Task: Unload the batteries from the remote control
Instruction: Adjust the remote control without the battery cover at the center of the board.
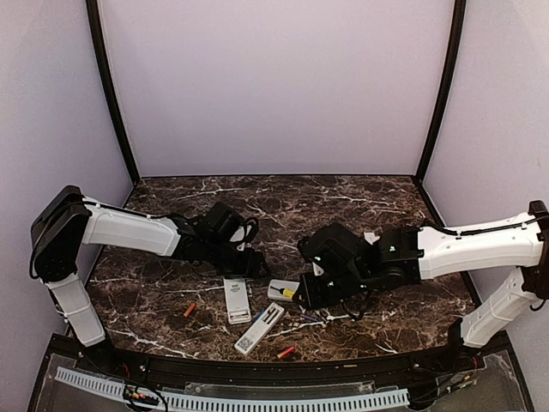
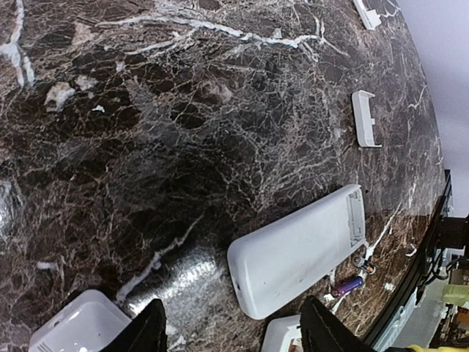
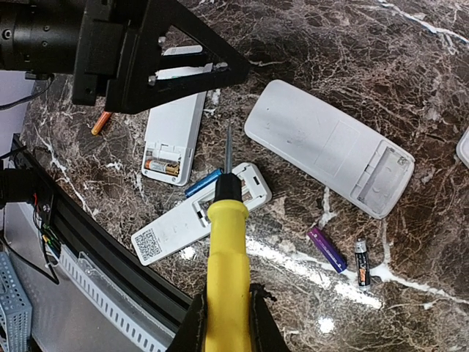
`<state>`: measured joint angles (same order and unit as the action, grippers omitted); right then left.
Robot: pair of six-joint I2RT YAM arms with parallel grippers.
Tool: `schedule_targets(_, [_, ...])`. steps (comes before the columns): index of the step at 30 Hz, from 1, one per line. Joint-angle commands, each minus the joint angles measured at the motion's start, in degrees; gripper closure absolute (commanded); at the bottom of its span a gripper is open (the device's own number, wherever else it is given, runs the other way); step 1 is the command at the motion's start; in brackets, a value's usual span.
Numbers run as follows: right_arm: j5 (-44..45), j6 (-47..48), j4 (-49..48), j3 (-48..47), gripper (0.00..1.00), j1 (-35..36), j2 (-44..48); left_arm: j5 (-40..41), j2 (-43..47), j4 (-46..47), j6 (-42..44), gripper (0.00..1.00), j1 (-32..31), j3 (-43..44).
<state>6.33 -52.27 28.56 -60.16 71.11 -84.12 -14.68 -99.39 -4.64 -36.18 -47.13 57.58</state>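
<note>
My right gripper (image 3: 226,306) is shut on a yellow-handled screwdriver (image 3: 227,235), whose tip hangs over a slim remote (image 3: 192,220) with an open compartment. A blue battery (image 3: 204,182) lies against that remote. Another remote (image 3: 173,130) holds batteries (image 3: 161,166) in its open compartment. A large remote (image 3: 322,143) has an empty compartment. Loose purple (image 3: 327,249), black (image 3: 361,264) and orange (image 3: 101,123) batteries lie on the table. My left gripper (image 2: 233,317) is open and empty, low beside the large remote (image 2: 297,253). A red battery (image 1: 286,352) lies near the front edge.
Two small white covers (image 2: 364,117) (image 2: 366,13) lie on the dark marble table (image 1: 343,202) farther back. A black rail (image 3: 95,249) runs along the table's front edge. The two grippers (image 1: 251,264) (image 1: 309,296) are close together above the remotes.
</note>
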Motion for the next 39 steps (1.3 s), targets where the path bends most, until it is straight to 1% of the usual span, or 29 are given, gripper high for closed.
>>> schedule_targets(1, [1.66, -1.25, -0.76, 1.21, 1.00, -0.19, 1.79, -0.88, -2.93, -4.72, 4.44, 0.37, 0.11, 2.80])
schedule_targets(7, [1.75, -1.08, -0.96, 1.29, 1.00, -0.22, 2.01, -0.05, -5.00, -9.46, 7.60, 0.35, 0.12, 4.73])
schedule_targets(13, [1.30, -1.17, -1.65, 1.21, 1.00, -0.22, 1.68, 1.45, -3.59, -13.10, 9.71, 0.34, 0.11, 2.70])
schedule_targets(17, [1.41, -1.00, -1.68, 0.93, 1.00, -0.27, 1.55, 1.97, -1.40, -14.85, 10.18, 0.34, 0.11, 0.21])
schedule_targets(23, [1.04, -0.90, -1.80, 0.53, 1.00, -0.24, 0.87, 2.52, 4.24, -16.56, 9.61, 0.34, 0.11, -4.80])
schedule_targets(28, [0.54, -0.73, -2.00, -0.08, 1.00, -0.26, 0.11, 1.80, 6.54, -18.02, 10.20, 0.34, 0.11, -5.95])
schedule_targets(34, [0.70, -0.72, -2.07, -0.03, 1.00, -0.19, 0.51, 2.81, 10.02, -16.46, 12.55, 0.33, 0.37, -4.00])
schedule_targets(36, [0.79, -0.72, -2.02, 0.03, 1.00, -0.22, 0.62, 1.98, 9.60, -15.46, 13.83, 0.33, 0.72, -2.18])
schedule_targets(39, [0.95, -0.65, -1.76, -0.27, 1.00, -0.21, 0.70, 0.06, 6.43, -14.76, 15.67, 0.36, 1.04, 1.23])
